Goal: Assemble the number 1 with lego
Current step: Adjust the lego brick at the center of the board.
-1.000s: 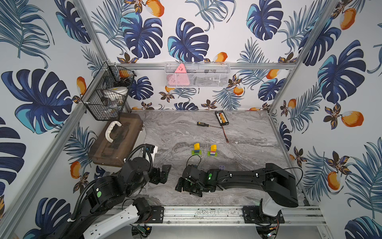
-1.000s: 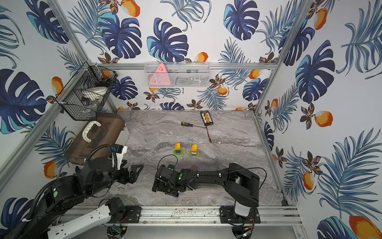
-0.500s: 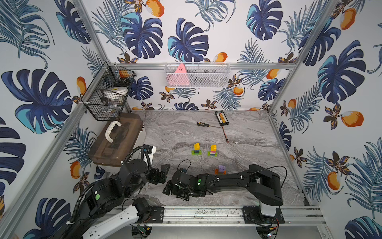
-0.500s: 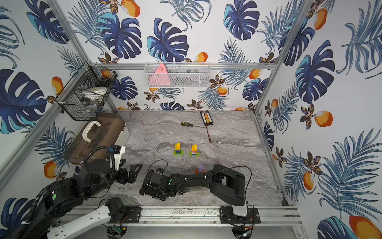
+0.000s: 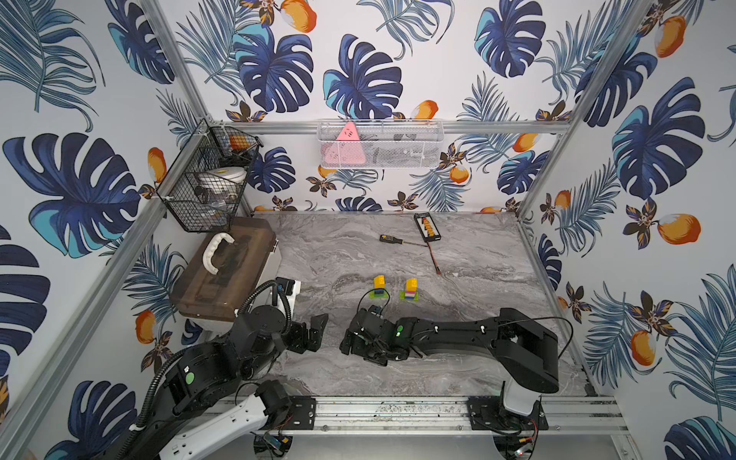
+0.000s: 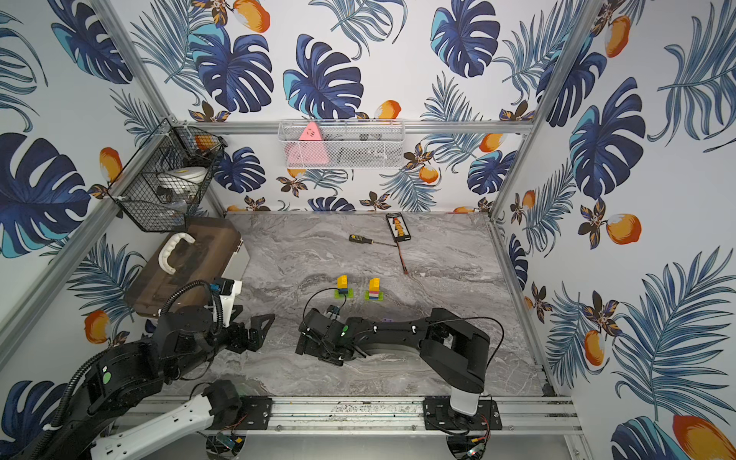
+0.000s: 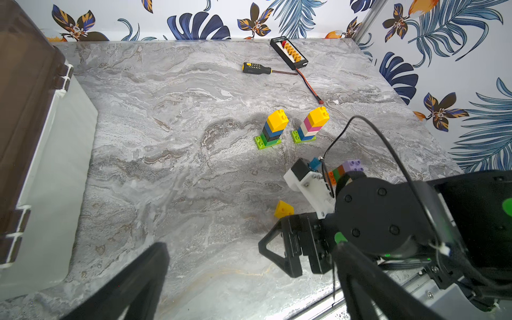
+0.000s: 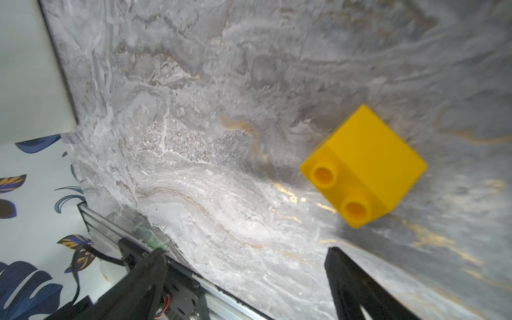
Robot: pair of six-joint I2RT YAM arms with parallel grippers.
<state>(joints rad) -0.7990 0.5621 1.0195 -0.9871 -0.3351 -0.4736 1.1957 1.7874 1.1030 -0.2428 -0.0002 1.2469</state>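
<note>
Lego brick (image 8: 365,169), yellow, on its side, studs sideways; left pincer (image 5: 312,333), right pincer (image 8: 246,264) both agape, empty

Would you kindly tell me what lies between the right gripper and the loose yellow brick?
Only bare marble table, as the right wrist view shows: the open right gripper stands apart from the yellow brick.
</note>
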